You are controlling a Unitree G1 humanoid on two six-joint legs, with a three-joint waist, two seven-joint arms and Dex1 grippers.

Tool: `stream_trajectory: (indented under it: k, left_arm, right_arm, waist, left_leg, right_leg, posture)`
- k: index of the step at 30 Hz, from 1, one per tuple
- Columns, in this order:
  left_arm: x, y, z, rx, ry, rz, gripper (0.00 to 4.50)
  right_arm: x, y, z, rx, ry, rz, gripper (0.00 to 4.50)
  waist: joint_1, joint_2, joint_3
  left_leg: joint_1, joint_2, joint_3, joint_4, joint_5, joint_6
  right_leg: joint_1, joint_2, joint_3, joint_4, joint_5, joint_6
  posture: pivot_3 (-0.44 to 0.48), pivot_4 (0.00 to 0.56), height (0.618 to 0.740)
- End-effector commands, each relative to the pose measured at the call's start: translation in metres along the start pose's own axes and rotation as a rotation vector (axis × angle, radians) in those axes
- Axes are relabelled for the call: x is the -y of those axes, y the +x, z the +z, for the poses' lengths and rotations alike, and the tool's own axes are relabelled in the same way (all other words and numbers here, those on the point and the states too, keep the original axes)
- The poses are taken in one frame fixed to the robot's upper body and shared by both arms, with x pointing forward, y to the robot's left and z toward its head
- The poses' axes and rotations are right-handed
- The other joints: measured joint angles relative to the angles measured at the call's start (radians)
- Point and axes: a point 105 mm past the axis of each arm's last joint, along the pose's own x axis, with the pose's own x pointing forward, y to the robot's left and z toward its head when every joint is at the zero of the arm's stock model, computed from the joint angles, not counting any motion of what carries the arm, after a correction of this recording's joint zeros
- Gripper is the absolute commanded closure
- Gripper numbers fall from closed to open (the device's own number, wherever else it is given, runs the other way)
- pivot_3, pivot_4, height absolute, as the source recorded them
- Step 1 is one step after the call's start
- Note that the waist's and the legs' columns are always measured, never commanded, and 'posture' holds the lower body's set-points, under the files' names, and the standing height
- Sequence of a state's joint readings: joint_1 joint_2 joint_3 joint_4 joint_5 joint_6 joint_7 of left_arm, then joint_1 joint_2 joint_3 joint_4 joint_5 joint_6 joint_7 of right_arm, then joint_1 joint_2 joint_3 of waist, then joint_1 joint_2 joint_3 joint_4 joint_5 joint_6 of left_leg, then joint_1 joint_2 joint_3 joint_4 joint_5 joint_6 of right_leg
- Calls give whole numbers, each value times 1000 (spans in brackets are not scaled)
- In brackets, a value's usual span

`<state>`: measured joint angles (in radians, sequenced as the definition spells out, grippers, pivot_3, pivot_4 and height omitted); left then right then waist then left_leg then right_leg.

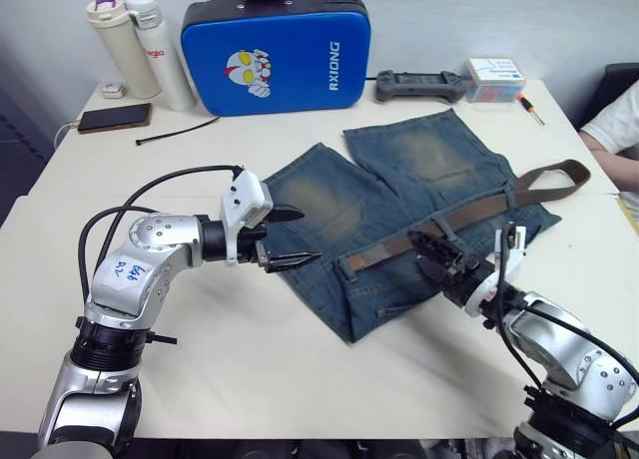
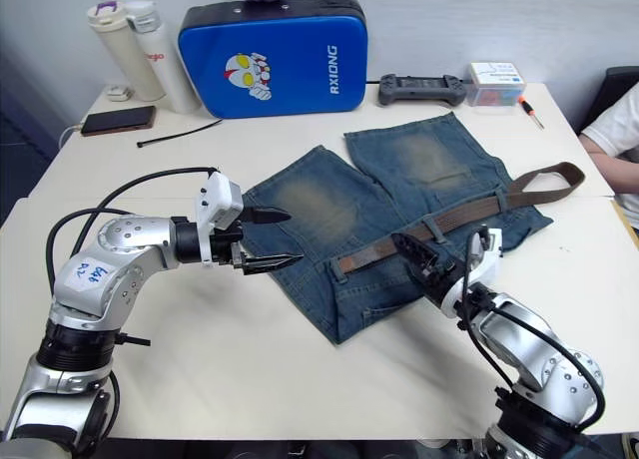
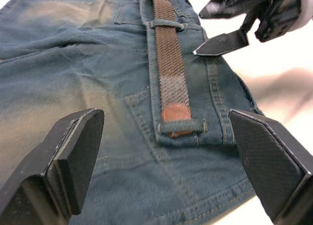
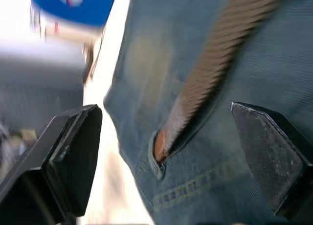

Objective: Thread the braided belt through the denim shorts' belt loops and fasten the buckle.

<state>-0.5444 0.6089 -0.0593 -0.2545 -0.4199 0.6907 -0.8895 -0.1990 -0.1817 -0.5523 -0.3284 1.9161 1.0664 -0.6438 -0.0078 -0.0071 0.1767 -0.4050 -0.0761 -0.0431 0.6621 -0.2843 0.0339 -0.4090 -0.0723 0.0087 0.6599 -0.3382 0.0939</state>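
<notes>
The denim shorts [image 1: 399, 195] lie flat in the middle of the table, waistband toward me. The braided belt [image 1: 469, 217] runs along the waistband under several belt loops [image 3: 166, 24]. Its brown leather tip [image 3: 176, 115] rests in the last loop [image 3: 182, 127], and its other end curls off the shorts at the right [image 1: 559, 175]. I cannot make out the buckle. My left gripper [image 1: 311, 236] is open, just left of the shorts' edge and pointing at the belt tip. My right gripper [image 1: 416, 249] is open, hovering over the belt at the waistband.
A blue padded case [image 1: 277, 52], two bottles [image 1: 140, 45], a phone [image 1: 114, 117] and a black cable tie [image 1: 180, 132] sit at the back left. A controller [image 1: 419, 84], a box [image 1: 496, 78] and a screwdriver [image 1: 529, 108] are at the back right. A person's sleeve [image 1: 617, 120] shows at the right edge.
</notes>
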Motion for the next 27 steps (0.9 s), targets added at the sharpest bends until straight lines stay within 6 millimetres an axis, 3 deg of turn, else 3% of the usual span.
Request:
stream_trajectory:
  k: [1, 13, 27]
  left_arm:
    - [-1, -1, 7, 11, 30, 14, 0]
    - [-1, -1, 8, 2, 40, 33, 0]
    - [-6, -3, 11, -7, 60, 79, 0]
  right_arm:
    - [-9, 1, 1, 26, 42, 3, 19]
    - [-17, 18, -2, -16, 57, 40, 19]
    - [-5, 48, 8, -19, 95, 43, 19]
  waist:
    - [-12, 0, 0]
    - [-18, 0, 0]
    - [-18, 0, 0]
  left_leg:
    - [1, 1, 0, -1, 0, -1]
    - [1, 1, -1, -3, 0, -1]
    - [0, 1, -1, -4, 0, -1]
  right_leg:
    - [0, 1, 0, 0, 0, 0]
    - [-1, 1, 0, 0, 0, 0]
    - [-1, 1, 0, 0, 0, 0]
  posture:
    - [0, 150, 740]
    - [0, 150, 740]
    - [0, 150, 740]
